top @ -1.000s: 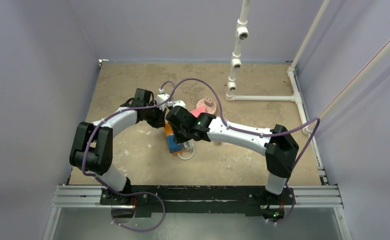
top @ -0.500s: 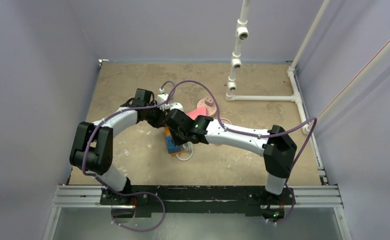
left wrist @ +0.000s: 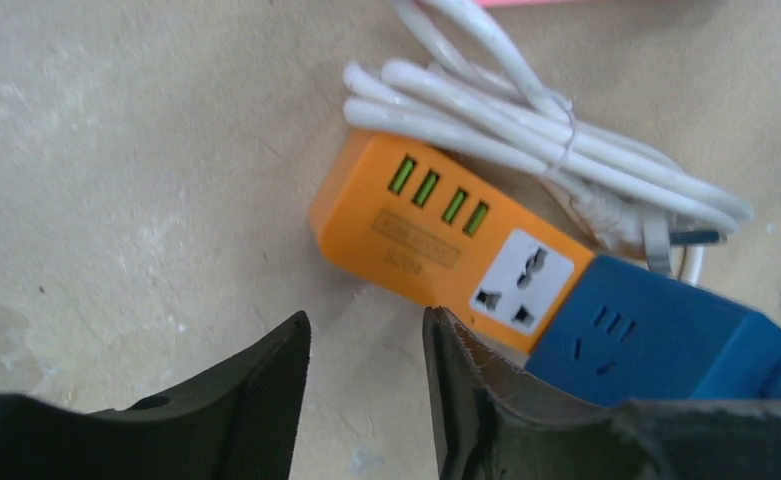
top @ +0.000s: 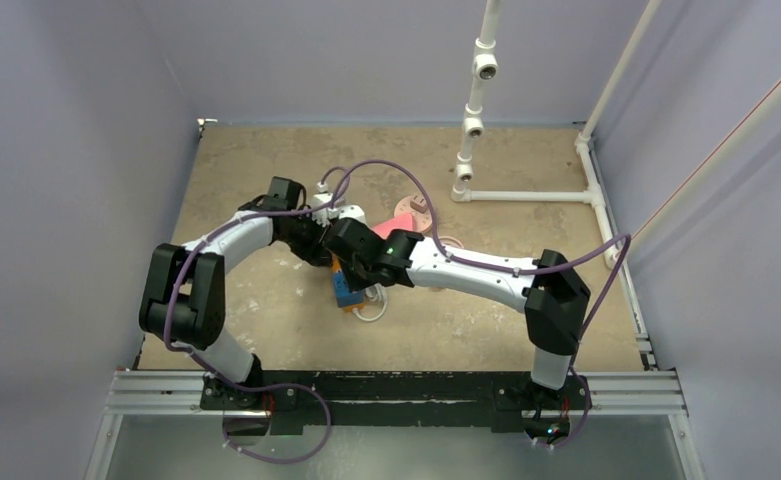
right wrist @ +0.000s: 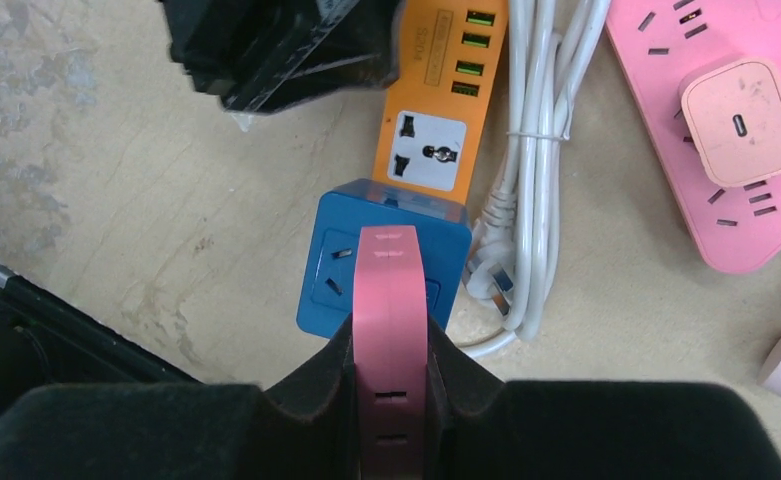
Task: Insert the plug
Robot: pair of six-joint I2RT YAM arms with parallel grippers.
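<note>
The right gripper (right wrist: 391,345) pinches a pink plug (right wrist: 391,290) directly over the blue socket cube (right wrist: 331,265) on the orange strip (left wrist: 416,225). Pins are hidden, so insertion looks unfinished. The left gripper (left wrist: 366,395), spread and empty, sits beside the strip.

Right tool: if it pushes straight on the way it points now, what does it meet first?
Most likely the blue socket block at the end of the orange power strip: the pink plug clamped in the right tool lines up over its face. Depth is unclear; the gap cannot be judged.
</note>
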